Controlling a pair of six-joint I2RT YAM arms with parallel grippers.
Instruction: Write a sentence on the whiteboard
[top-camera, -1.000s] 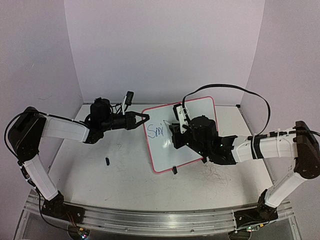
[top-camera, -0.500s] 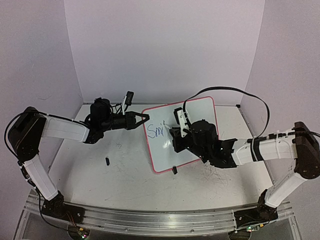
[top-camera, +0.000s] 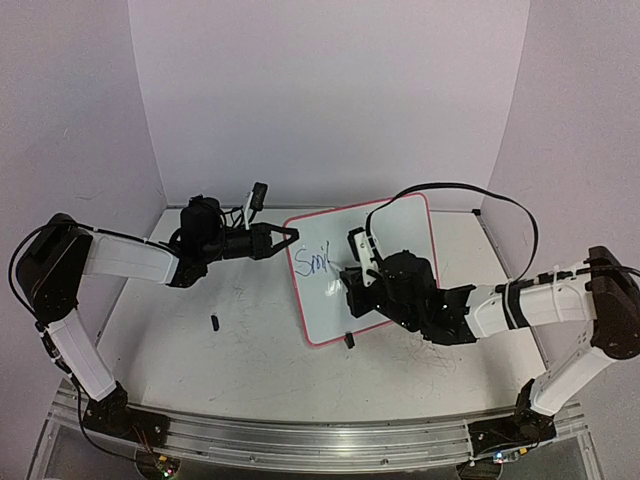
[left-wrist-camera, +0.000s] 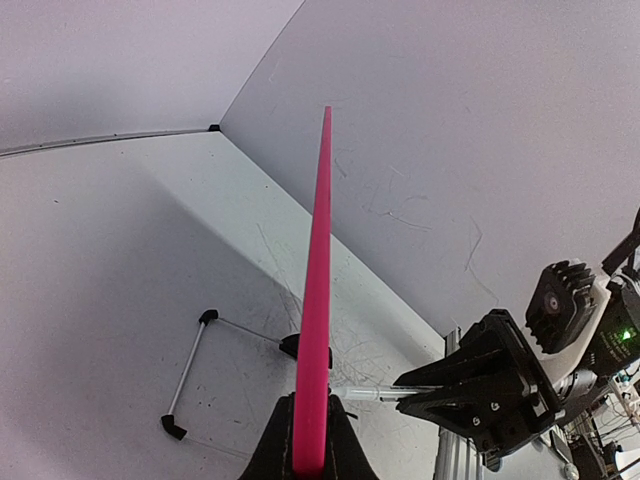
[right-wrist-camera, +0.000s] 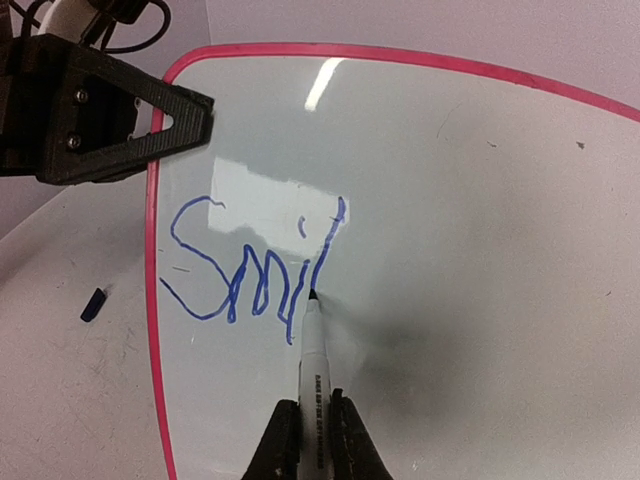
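Observation:
The whiteboard (top-camera: 390, 235) with a pink-red rim stands tilted on the table. My left gripper (top-camera: 290, 237) is shut on its left rim, which shows edge-on in the left wrist view (left-wrist-camera: 318, 280) between the fingers (left-wrist-camera: 268, 450). My right gripper (right-wrist-camera: 310, 440) is shut on a white marker (right-wrist-camera: 313, 360). The marker tip touches the board at the foot of the last stroke. The sentence (right-wrist-camera: 255, 265) is thin blue handwriting that reads "Smil". It also shows in the top view (top-camera: 313, 260). In that view the right gripper (top-camera: 352, 283) is over the board's middle and lower right part.
A small dark marker cap (top-camera: 215, 322) lies on the scuffed tabletop left of the board, also in the right wrist view (right-wrist-camera: 93, 304). A black clip foot (top-camera: 349, 340) sits at the board's near edge. A thin white rod with black ends (left-wrist-camera: 195, 370) lies beside the board.

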